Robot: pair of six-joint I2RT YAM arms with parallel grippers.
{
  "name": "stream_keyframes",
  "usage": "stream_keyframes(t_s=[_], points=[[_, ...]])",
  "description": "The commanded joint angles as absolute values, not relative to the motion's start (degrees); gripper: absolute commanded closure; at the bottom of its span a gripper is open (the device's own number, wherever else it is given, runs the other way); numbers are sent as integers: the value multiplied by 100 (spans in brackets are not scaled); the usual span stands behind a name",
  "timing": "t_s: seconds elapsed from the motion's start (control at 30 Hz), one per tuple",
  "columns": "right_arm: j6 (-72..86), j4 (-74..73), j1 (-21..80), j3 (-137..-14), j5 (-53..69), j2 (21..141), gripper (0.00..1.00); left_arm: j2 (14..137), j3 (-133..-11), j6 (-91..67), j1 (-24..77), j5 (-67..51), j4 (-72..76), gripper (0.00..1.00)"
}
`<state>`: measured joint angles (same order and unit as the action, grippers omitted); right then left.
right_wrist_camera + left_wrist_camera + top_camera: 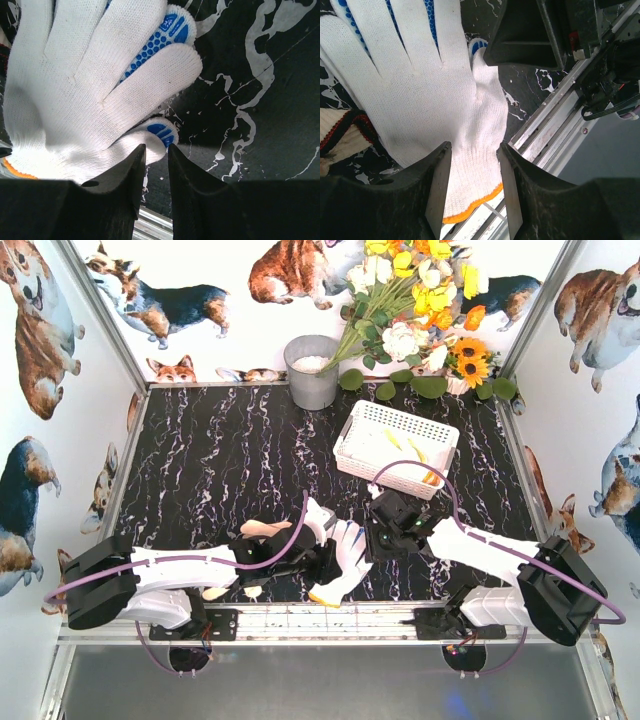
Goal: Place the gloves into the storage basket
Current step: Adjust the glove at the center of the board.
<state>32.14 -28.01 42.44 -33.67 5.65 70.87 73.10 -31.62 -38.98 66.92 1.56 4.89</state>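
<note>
Partway, we judge: basket (385, 472) at the back holds yellow-trimmed bits (gloves, probably); white glove (445, 110) lies at the near edge of the table (220, 460); left gripper (473, 150) is part open over its cuff; right gripper (156, 150) narrow at the thumb, grip unclear.

The glove (345, 555) at the worktop's near edge is white knit with blue dots on its palm side and an orange hem, and the second glove (340, 132) beside it is cream with red-and-black trim. The worktop (230, 450) is black marble pattern with white veins, and the storage basket (385, 476) is white lattice with yellow showing inside. At the far edge are a grey bucket (312, 380) and yellow, white and orange flowers (420, 295), backed by white walls (90, 440) printed with corgis.
</note>
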Motion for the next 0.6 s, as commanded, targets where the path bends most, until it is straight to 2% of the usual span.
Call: stream_keyframes(t_s=[0.0,0.17,0.3,0.5,0.57], points=[[3079,-2506,4280,-3628,418,7149,73,7351,-3243,-3937,6732,218,563,62],[3059,-2405,4280,-3630,473,7291,74,7351,-3250,-3929,6740,212,565,62],[3050,-2390,4280,-3639,471,7308,82,7354,-3235,-3931,6741,209,565,62],[3032,-2522,4280,-3687,416,7144,99,7410,-3191,-3937,6741,194,585,63],[3032,-2569,4280,-3691,376,7018,100,7457,-3182,-3937,6748,166,603,63]])
